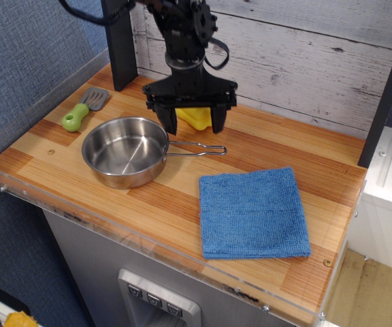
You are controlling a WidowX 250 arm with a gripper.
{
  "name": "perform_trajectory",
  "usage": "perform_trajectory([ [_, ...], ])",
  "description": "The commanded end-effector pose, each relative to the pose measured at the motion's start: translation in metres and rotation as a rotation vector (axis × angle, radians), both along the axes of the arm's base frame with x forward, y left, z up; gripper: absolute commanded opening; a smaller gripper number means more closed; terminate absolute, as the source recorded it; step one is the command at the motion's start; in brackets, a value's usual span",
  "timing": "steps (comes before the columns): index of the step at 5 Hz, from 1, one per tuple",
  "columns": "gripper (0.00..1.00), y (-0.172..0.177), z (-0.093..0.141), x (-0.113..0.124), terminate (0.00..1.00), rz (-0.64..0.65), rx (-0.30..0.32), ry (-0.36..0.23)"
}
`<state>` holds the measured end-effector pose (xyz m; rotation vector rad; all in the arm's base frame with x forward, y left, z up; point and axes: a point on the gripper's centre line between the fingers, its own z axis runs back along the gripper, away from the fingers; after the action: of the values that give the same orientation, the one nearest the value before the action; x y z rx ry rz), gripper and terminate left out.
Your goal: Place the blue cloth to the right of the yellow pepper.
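your black robot gripper (pixel 192 125) hangs low over the back of the wooden table (pixel 67 170). its two dark fingers (pixel 219 117) point down and stand wide apart, with nothing held between them. you can see one finger on each side of the shiny bright yellow plastic pepper (pixel 193 117). the pepper sits right under the gripper, and the gripper hides its top. you cannot tell from here if the fingers touch the pepper.

the square, fuzzy blue cloth (pixel 253 213) lies flat on the table, well apart from the gripper, toward the front edge and off to the picture's right. nothing rests on it.

the round silver steel pan (pixel 124 150) sits just in front of the gripper, toward the picture's left. its thin wire handle (pixel 197 148) reaches out below the gripper fingers and points toward the picture's right. the pan looks bare inside.

the small spatula with the green handle and grey blade (pixel 84 109) lies off to the picture's left of the gripper, past the pan, near the table's back corner.

behind the gripper you see a wall of pale wooden boards (pixel 305 61) and a dark post (pixel 119 44).
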<state>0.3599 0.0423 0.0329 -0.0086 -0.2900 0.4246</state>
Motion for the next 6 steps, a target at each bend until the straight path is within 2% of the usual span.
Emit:
perform_trajectory([
  [1, 1.0, -0.005, 0.046, 0.004, 0.0, -0.088, 0.001, -0.142],
  [2, 1.0, -0.012, 0.065, 0.004, 0.0, -0.109, -0.017, -0.182],
  [3, 1.0, -0.026, 0.055, 0.011, 0.0, -0.198, -0.064, -0.144],
  [4, 1.0, -0.046, 0.036, 0.012, 0.0, -0.325, -0.124, -0.069],
  [5, 1.0, -0.07, 0.029, 0.008, 0.0, -0.429, -0.158, -0.028],
  [6, 1.0, -0.088, 0.035, -0.002, 0.0, -0.491, -0.151, -0.023],
])
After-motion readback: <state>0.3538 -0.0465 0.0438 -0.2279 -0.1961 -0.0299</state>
